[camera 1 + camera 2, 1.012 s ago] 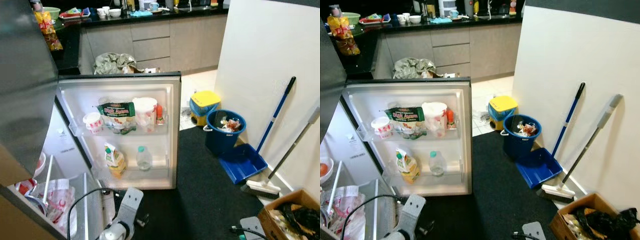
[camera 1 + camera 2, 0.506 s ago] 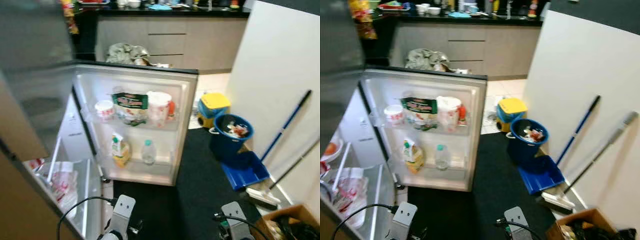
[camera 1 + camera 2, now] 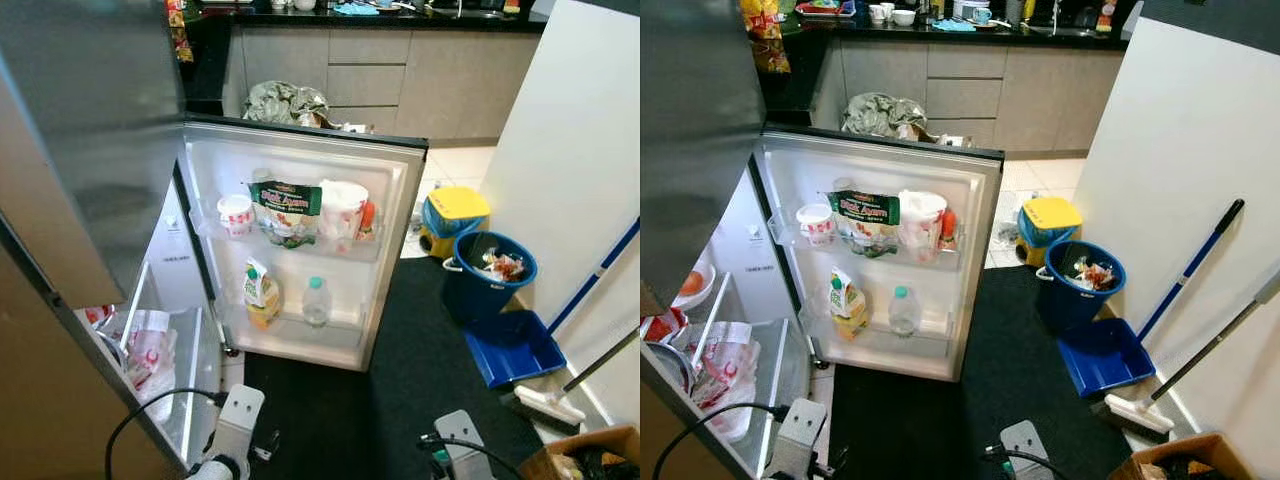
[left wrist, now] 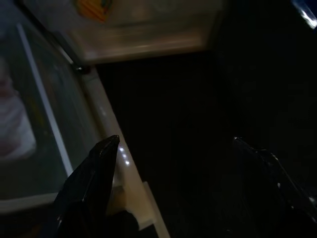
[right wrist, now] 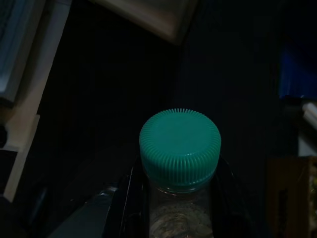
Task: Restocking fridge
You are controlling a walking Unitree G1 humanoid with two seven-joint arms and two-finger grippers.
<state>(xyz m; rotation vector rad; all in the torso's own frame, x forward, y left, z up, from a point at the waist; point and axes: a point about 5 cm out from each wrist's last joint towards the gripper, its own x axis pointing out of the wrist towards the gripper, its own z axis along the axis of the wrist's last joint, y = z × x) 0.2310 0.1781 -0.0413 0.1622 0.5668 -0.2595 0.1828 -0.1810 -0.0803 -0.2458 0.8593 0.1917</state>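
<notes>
One bottle (image 5: 179, 163) with a green cap sits clamped in the right gripper (image 5: 173, 198) jaws, left gripper (image 4: 173, 163) jaws spread empty; next, probably carry it to the open fridge door (image 3: 300, 250) shelf.

We've panned the head left: fridge door (image 3: 300, 250) now sits nearer 12 o'clock, and the broom (image 3: 1180, 375) has slid out toward 4 o'clock.

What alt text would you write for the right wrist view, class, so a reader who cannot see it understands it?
The right gripper holds a clear bottle with a green ribbed cap between its black fingers, seen from close up. Behind lie a dark floor and the open fridge door's pale lower edge.
</notes>
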